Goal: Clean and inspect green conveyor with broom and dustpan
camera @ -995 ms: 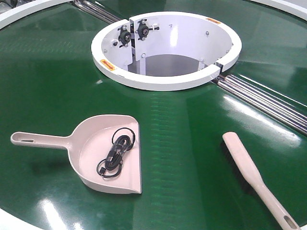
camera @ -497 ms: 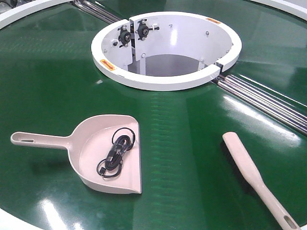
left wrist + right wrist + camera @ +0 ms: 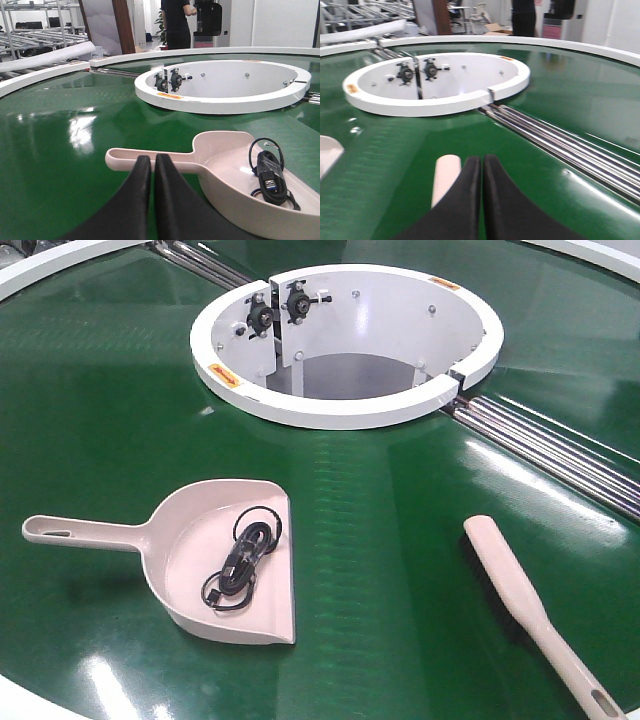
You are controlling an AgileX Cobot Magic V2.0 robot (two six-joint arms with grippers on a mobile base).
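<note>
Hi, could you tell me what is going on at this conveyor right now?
Nothing is being held. The dustpan lies on the green conveyor with a coiled black cable in it; the broom lies to its right. The left gripper and right gripper are both shut, each near its tool.

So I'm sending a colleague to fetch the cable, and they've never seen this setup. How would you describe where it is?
Start at the white ring in the middle of the green conveyor. Nearer the camera and slightly left lies a beige dustpan, handle pointing left. The coiled black cable sits inside its pan, the only dark item there; the beige brush to the right lies apart on the belt.
</note>
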